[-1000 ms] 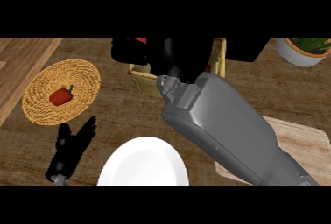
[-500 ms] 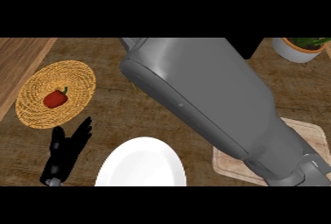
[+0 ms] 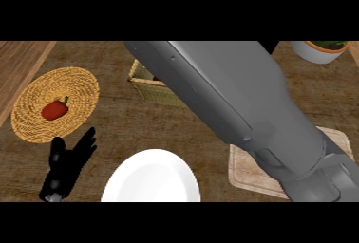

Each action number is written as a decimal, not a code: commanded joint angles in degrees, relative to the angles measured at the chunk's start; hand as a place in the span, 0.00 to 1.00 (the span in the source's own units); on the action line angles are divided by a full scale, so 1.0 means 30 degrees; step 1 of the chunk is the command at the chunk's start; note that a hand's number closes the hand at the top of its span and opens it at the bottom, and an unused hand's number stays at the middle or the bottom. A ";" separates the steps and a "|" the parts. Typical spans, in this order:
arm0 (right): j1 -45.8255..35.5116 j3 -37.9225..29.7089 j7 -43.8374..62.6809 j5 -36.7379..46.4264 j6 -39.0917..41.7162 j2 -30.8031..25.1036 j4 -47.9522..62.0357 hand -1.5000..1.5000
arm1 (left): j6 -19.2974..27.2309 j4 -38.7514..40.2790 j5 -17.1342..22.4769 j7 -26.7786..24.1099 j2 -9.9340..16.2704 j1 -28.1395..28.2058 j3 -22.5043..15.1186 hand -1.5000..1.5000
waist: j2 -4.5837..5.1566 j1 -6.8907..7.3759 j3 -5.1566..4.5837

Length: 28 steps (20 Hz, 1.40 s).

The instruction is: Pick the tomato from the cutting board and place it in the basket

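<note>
My right forearm fills the middle of the head view, running from the lower right up to the top edge. The hand at its end does not show. A wicker basket sits at the upper middle, and the forearm covers most of it. The wooden cutting board lies at the lower right, partly under the arm. No tomato is visible anywhere. My left hand rests open at the lower left, fingers pointing up.
A round woven mat at the left carries a red pepper. A white plate sits at the bottom centre, beside the left hand. A potted plant stands at the top right. A lighter wooden strip borders the far left.
The right forearm has risen towards the view and now hides the right hand, which showed over the basket a second ago. The left hand has stayed in place.
</note>
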 commanded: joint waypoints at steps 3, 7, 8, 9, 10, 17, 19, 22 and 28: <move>0.0084 -0.1308 0.1758 -0.1222 -0.3783 0.0156 0.2051 1.00 | 0.0103 0.0551 0.0003 -0.0027 -0.0279 -0.0169 0.0090 0.50 | 0.0111 -0.0374 -0.0128; 0.0960 -0.1467 0.0949 -0.2174 -0.6566 0.0157 0.1909 1.00 | 0.0454 0.1193 -0.0461 -0.0133 -0.0673 0.0128 -0.0219 0.50 | 0.0148 -0.0335 -0.0136; 0.1162 -0.1109 0.0794 -0.2493 -0.6912 0.0157 0.2374 1.00 | 0.0682 0.0847 -0.0515 -0.0251 -0.0897 -0.0219 -0.0241 0.50 | 0.0112 -0.0298 -0.0134; 0.1761 -0.1212 0.0230 -0.2650 -0.7451 0.0157 0.2307 1.00 | -0.0071 0.0598 0.0033 -0.0674 -0.0306 0.0940 0.0163 0.50 | 0.0034 -0.0322 -0.0119; 0.1510 -0.1200 -0.0059 -0.2772 -0.7395 0.0157 0.3048 1.00 | 0.0399 0.0301 -0.0266 0.0195 -0.0485 0.0528 -0.0027 0.50 | 0.0039 -0.0425 -0.0109; 0.1609 -0.0401 0.0469 -0.2087 -0.7435 0.0160 0.6241 1.00 | -0.0084 -0.0196 0.0373 0.0633 0.0321 0.0528 0.0958 0.50 | -0.0139 -0.1024 -0.0109; 0.2454 0.0422 0.0352 -0.1751 -0.8611 0.0160 0.6846 1.00 | 0.1027 0.0529 -0.0625 -0.0033 -0.1098 0.0288 0.0005 0.50 | -0.0055 -0.0991 -0.0116; 0.3111 0.0824 -0.1124 -0.2635 -0.6669 0.0161 0.6441 1.00 | 0.0320 0.0278 -0.0124 -0.0471 -0.0496 0.1177 0.0609 0.50 | -0.0161 -0.1172 -0.0084; 0.2879 0.1057 -0.0847 -0.1771 -0.5941 0.0133 0.5212 0.00 | 0.0355 0.2185 -0.0577 -0.1339 -0.0683 0.0527 0.0885 0.50 | -0.0256 -0.1738 -0.0078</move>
